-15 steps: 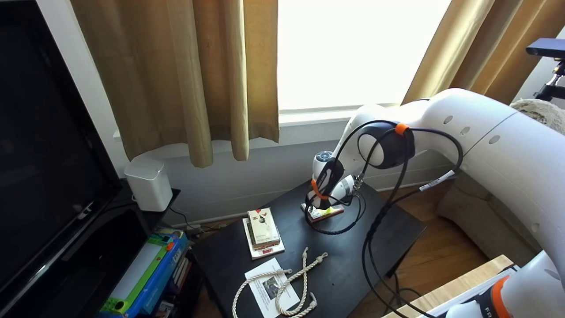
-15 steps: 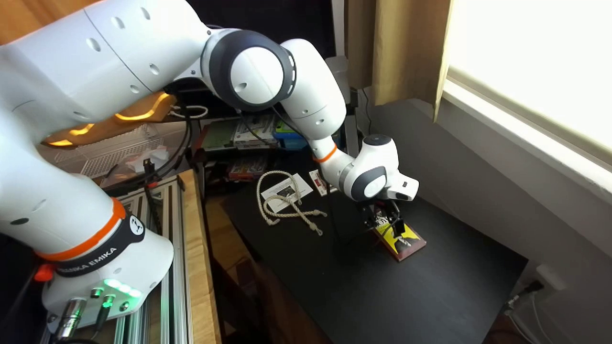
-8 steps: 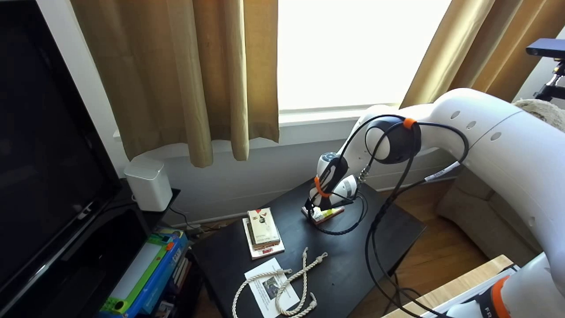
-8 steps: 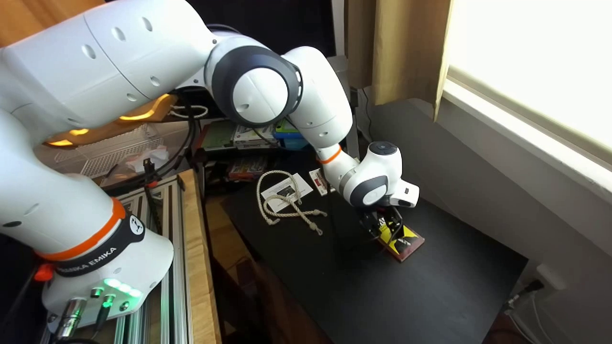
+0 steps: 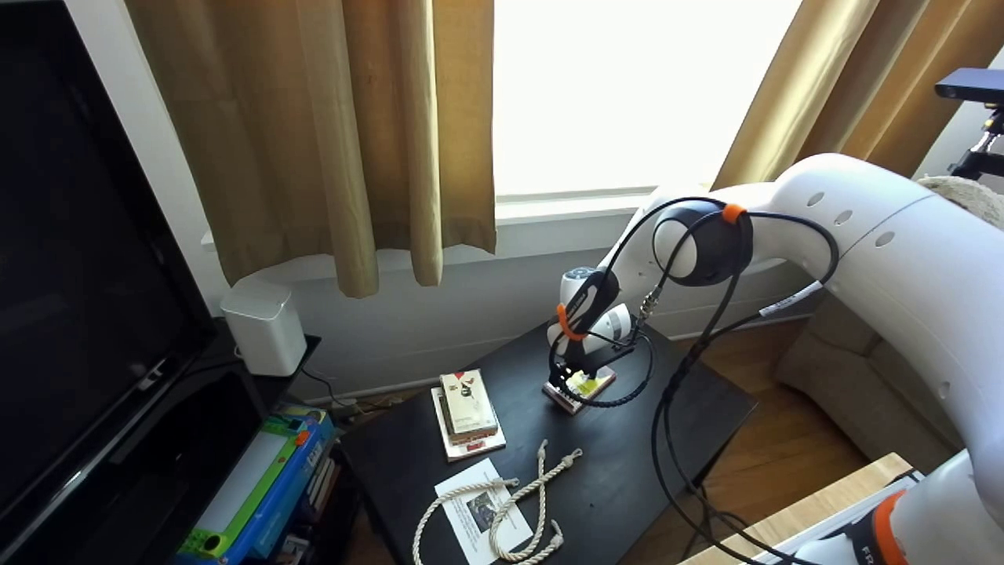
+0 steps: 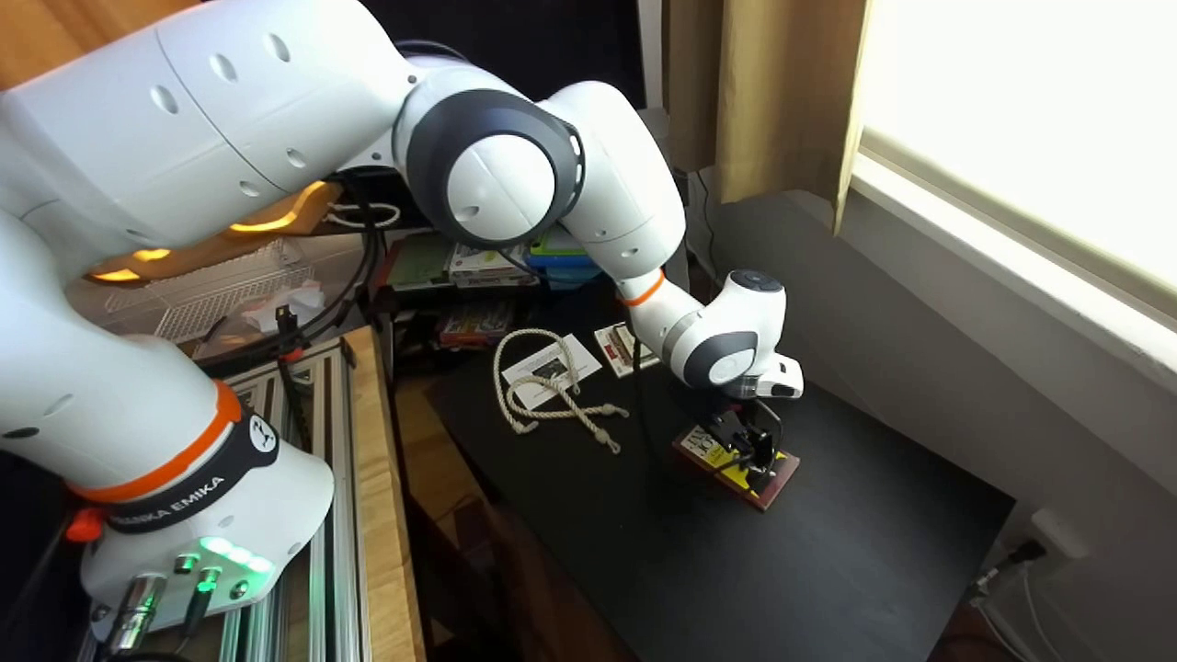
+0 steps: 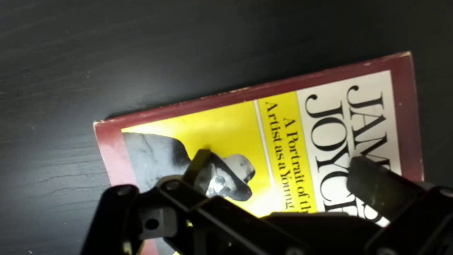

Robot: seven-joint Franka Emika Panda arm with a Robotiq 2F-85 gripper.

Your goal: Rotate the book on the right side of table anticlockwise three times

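The book lies flat on the black table (image 6: 855, 561). Its cover is maroon, yellow and white with large "James Joyce" lettering; it shows in both exterior views (image 5: 594, 383) (image 6: 738, 476) and fills much of the wrist view (image 7: 283, 141). My gripper (image 7: 277, 159) is right over the cover, fingers apart, with nothing between them but the cover beneath. In an exterior view the gripper (image 6: 750, 450) points down at the book. Whether the fingertips touch the cover I cannot tell. The book's near side is hidden by the gripper in the wrist view.
A stack of books (image 5: 471, 412) and a white sheet (image 5: 478, 506) with a looped cream rope (image 5: 543, 498) share the table. A wall with a window sill (image 6: 993, 248) runs along the back. The wooden base edge (image 6: 386, 515) stands at the front.
The book has turned anticlockwise on the table, and its white-lettered end now shows from under the arm. The gripper has turned, with its fingers still wide apart.
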